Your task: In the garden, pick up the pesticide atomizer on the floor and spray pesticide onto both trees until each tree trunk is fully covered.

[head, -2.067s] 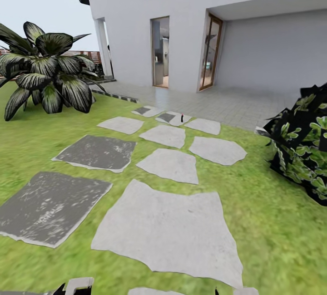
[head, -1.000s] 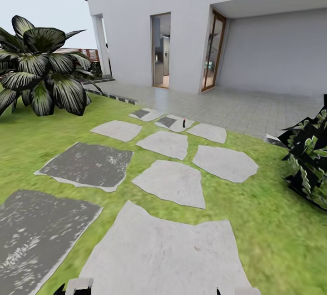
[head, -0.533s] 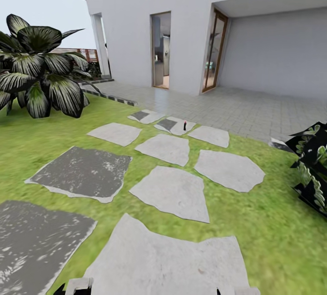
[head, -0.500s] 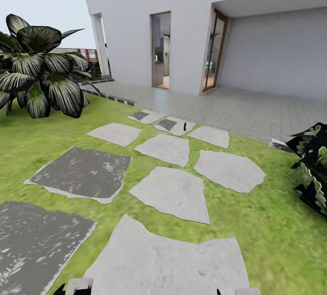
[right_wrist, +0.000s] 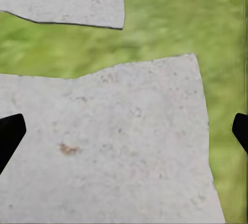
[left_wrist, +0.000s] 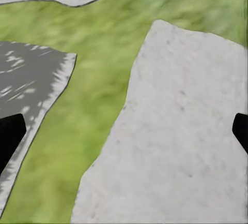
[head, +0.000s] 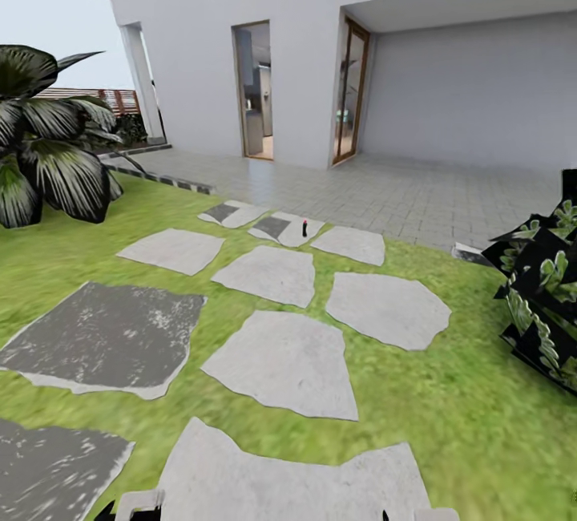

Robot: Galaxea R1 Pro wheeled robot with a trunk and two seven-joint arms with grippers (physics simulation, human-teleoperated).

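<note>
The pesticide atomizer [head: 304, 228], a small dark bottle with a red top, stands upright on a pale stepping stone [head: 287, 228] at the far end of the stone path, close to where the lawn [head: 449, 393] meets the grey tiled patio [head: 401, 192] in front of the white house [head: 320, 48]. It is well apart from the robot, with several pale and dark flagstones lying between. On the lawn's left side a large dark-leaved plant [head: 48, 144] spreads its striped leaves, and a brown slatted fence [head: 96, 98] runs behind it. At the lawn's right edge sits a dark bush with green-patterned leaves [head: 545, 296]. In the left wrist view the left tool [left_wrist: 124, 136] hangs over a pale stone [left_wrist: 175, 141] beside a strip of grass, its two black fingertips [left_wrist: 9, 136] far apart at the picture's sides and nothing between them. In the right wrist view the right tool [right_wrist: 124, 131] hangs over the same pale stone [right_wrist: 103, 146], its fingertips [right_wrist: 9, 133] likewise spread wide and holding nothing.
</note>
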